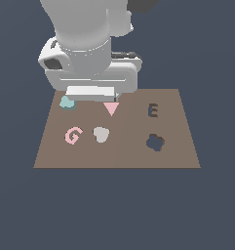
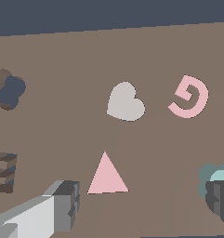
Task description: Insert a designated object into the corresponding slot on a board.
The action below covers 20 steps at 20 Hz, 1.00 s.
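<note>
Arm low over the far side of the board, fingers spread, teal block beside one fingertip.

The gripper (image 2: 143,204) hangs above the brown board (image 1: 177,156) with its fingers apart and nothing between them but the pink triangle (image 2: 107,176) lying flat on the board. In the wrist view one finger (image 2: 62,207) stands beside the triangle, while the other finger (image 2: 220,197) overlaps the small pale teal block (image 2: 211,176); whether they touch cannot be told. In the exterior view the teal block (image 1: 67,102) sits at the board's far corner on the exterior view's left, partly under the arm. The pink G (image 1: 73,135) and the pale grey heart-like piece (image 1: 101,134) lie nearer the front. The dark lobed slot (image 1: 155,142) is well apart, towards the exterior view's right, with the E-shaped cutout (image 1: 153,111) just behind it.
</note>
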Tool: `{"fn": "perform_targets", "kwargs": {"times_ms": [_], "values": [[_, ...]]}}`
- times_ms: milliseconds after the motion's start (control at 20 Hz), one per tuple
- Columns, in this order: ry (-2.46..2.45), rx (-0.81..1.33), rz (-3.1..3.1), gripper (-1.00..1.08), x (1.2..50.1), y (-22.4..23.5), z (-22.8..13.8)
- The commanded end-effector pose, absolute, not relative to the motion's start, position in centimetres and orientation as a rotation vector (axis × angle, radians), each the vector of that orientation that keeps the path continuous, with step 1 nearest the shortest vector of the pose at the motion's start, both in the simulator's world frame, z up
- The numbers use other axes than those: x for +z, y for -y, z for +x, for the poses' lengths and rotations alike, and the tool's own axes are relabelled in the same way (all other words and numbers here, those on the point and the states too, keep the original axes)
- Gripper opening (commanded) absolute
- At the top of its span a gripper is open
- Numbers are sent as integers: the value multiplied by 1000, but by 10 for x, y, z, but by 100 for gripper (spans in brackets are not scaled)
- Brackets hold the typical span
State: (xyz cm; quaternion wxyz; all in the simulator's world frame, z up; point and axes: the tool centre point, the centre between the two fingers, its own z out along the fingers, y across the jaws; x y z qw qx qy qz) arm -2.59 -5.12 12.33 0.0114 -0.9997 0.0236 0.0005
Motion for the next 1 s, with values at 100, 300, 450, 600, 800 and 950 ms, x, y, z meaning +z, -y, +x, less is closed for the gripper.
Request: {"fn": "perform_targets", "kwargs": {"times_ms": [100,300,450,600,800,950], "values": [[-94,2,-3127,100,95,99,-46],[-108,2,-3134,100,73,136,-61],[-116,1,-3137,100,61,156,-69],[-120,1,-3139,100,53,169,-74],[-122,0,-3140,100,50,175,-75],[-126,3,-3139,100,49,174,-75]]}}
